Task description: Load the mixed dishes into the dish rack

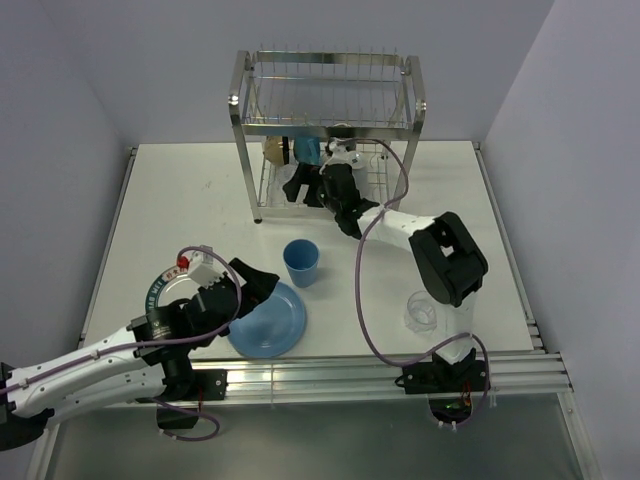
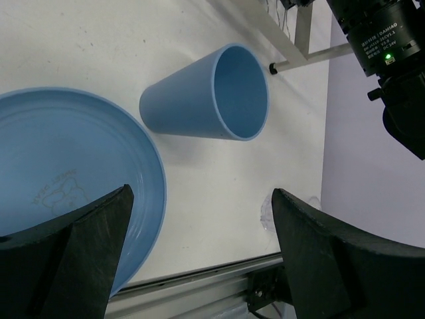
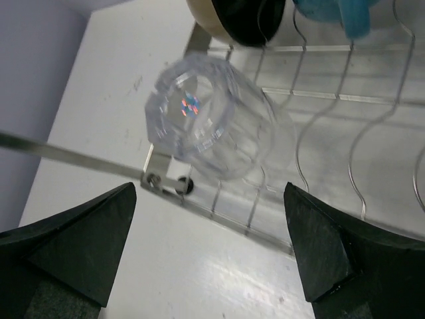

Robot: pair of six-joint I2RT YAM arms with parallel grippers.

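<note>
Overhead and close left wrist views share the blue tumbler [image 1: 301,263].

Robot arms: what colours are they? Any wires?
The left arm is mostly white with black joints; the right arm is black and white. Thin purple cables loop along both. The left hand and right hand have chunky black wedge-shaped fingers.

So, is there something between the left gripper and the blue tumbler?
Nothing visible does. The left gripper is open, and the blue tumbler stands upright straight ahead of it with only bare white table between. The blue plate lies off to one side, out of that line.
</note>
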